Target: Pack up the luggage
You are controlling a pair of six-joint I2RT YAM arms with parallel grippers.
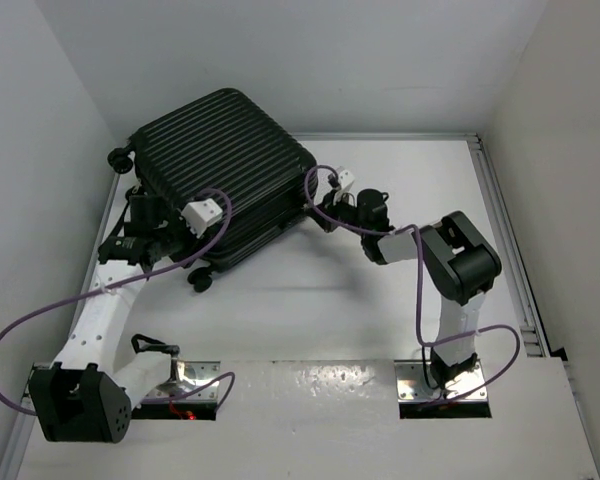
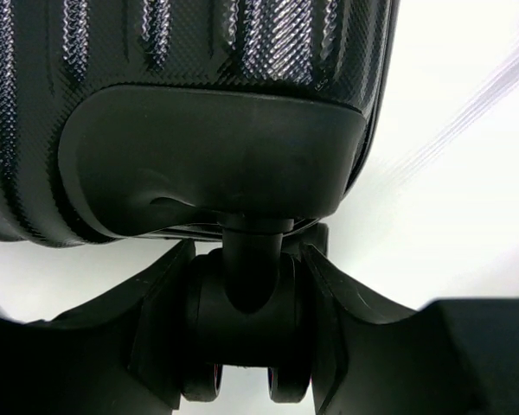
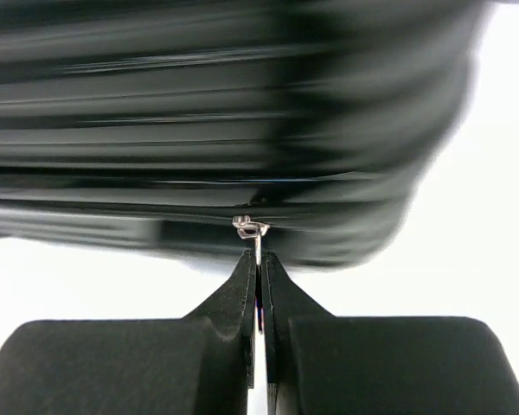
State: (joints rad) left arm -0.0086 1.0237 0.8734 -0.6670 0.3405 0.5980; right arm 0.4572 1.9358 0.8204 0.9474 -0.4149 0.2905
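The luggage [image 1: 220, 175] lies flat with its shell closed, toward the far left corner of the table [image 1: 380, 310]. My left gripper [image 2: 246, 259] straddles a caster wheel [image 2: 246, 324] at the case's near left corner. Its fingers press on both sides of the wheel, which anchors that corner. My right gripper [image 3: 258, 264] is pressed together on the small metal zipper pull [image 3: 252, 228] at the case's right-hand edge, with the thin tab pinched right at the tips.

I judge the step in hand to be running the zip along the seam. The wrist view is blurred, so I cannot tell how much of the seam is already fastened.

To do it well, I should draw the pull along the line of the seam, never outward from the shell, because so shallow a bite can slip off the tab. The wrist should turn with the track as it rounds the corner. The left arm must brace firmly against the pull, or the case may swivel on the table. If the slider jams, easing back is better than tugging harder.
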